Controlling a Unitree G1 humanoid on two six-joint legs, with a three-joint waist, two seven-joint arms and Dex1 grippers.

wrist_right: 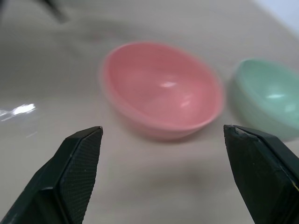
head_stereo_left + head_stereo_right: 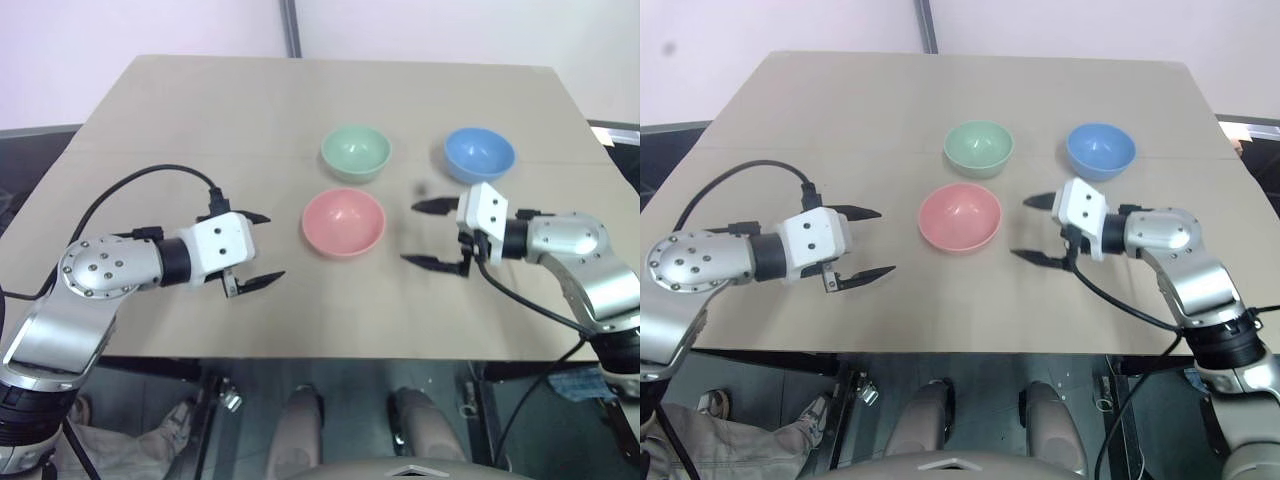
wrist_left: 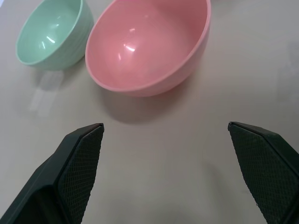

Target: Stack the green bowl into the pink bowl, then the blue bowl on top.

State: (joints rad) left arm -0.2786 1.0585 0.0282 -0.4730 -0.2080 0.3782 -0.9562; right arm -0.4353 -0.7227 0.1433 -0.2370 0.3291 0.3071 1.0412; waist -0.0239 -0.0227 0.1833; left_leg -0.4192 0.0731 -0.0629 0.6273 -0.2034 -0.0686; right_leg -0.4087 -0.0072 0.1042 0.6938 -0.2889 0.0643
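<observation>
Three small glossy bowls stand apart on the tan table (image 2: 200, 110). The pink bowl (image 2: 343, 221) is nearest, the green bowl (image 2: 355, 152) just behind it, and the blue bowl (image 2: 479, 154) at the back right. My left gripper (image 2: 262, 248) hovers open to the left of the pink bowl, pointing at it. My right gripper (image 2: 428, 235) is open on the other side of the pink bowl, pointing left at it, below the blue bowl. Both hold nothing. In the wrist views the pink bowl (image 3: 147, 46) (image 1: 161, 95) sits ahead of the fingers with the green bowl (image 3: 49, 32) (image 1: 271, 95) beside it.
The table's front edge (image 2: 320, 358) runs just below both arms. A black cable (image 2: 150, 175) loops over my left arm, another cable (image 2: 530, 305) hangs from my right wrist. A grey post (image 2: 290, 28) rises behind the table.
</observation>
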